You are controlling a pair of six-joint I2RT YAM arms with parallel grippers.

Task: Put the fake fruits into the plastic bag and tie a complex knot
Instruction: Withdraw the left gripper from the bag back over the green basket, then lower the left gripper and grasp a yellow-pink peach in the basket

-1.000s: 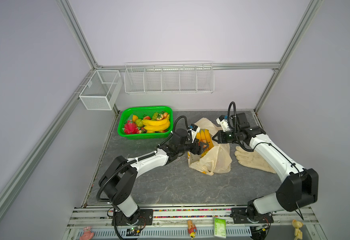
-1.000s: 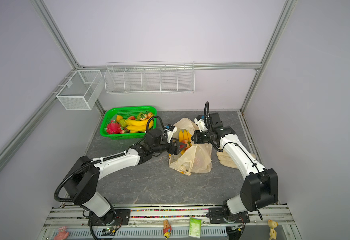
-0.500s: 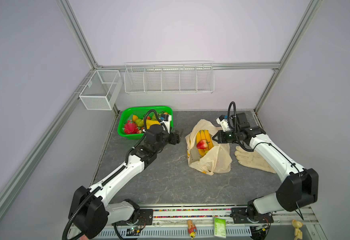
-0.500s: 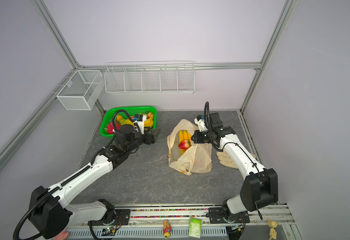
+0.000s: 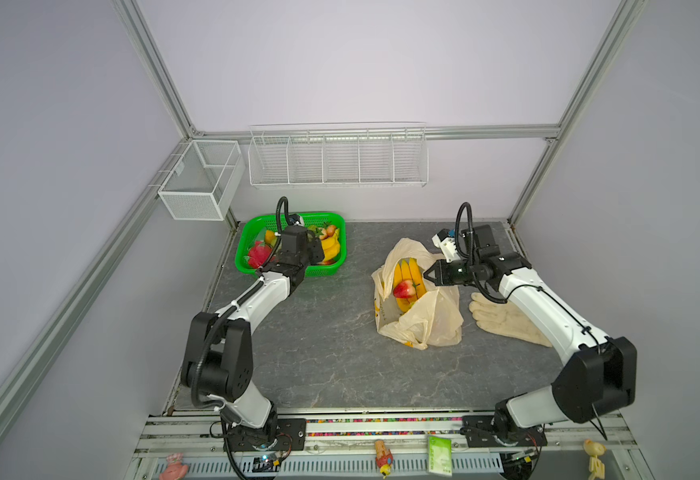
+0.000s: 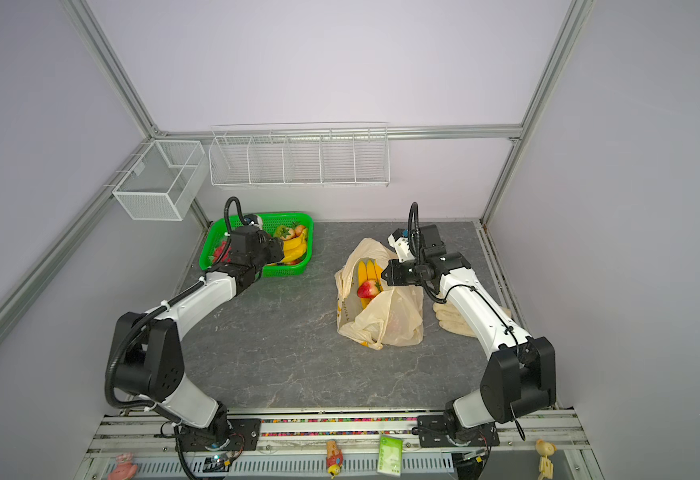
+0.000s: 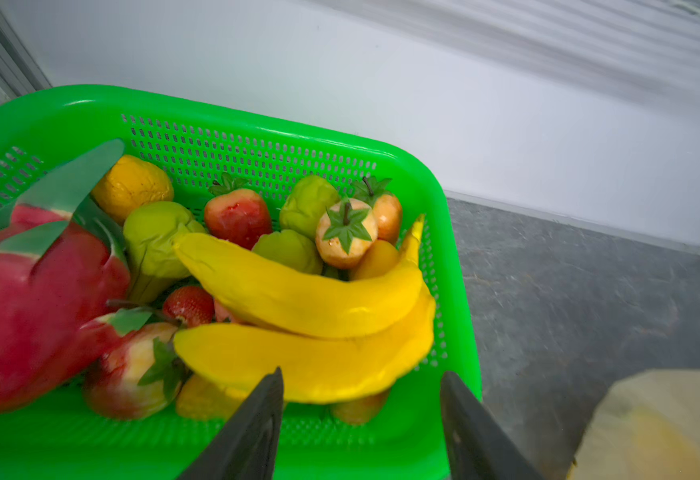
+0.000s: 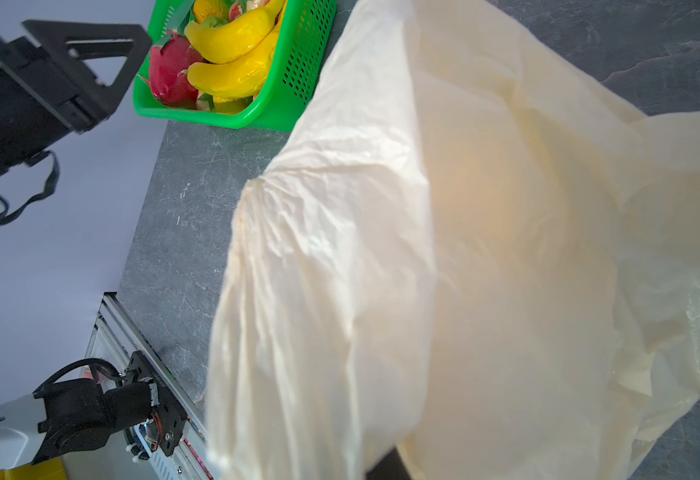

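Fruit fills the green basket [image 5: 327, 270] at far left, among it a dragon fruit [image 7: 28, 291] and a banana bunch [image 7: 298, 299]. The left gripper [image 7: 360, 378] hangs over the basket, jaws apart and empty, near that bunch. Further right, the plastic bag [image 5: 439, 320] sits on the table [image 5: 319, 353] with more bananas [image 5: 408, 270] and a strawberry [image 5: 404, 289] inside. The right gripper [image 5: 426, 275] is clamped on its raised rim. A glove [image 5: 502, 322] lies beside the bag.
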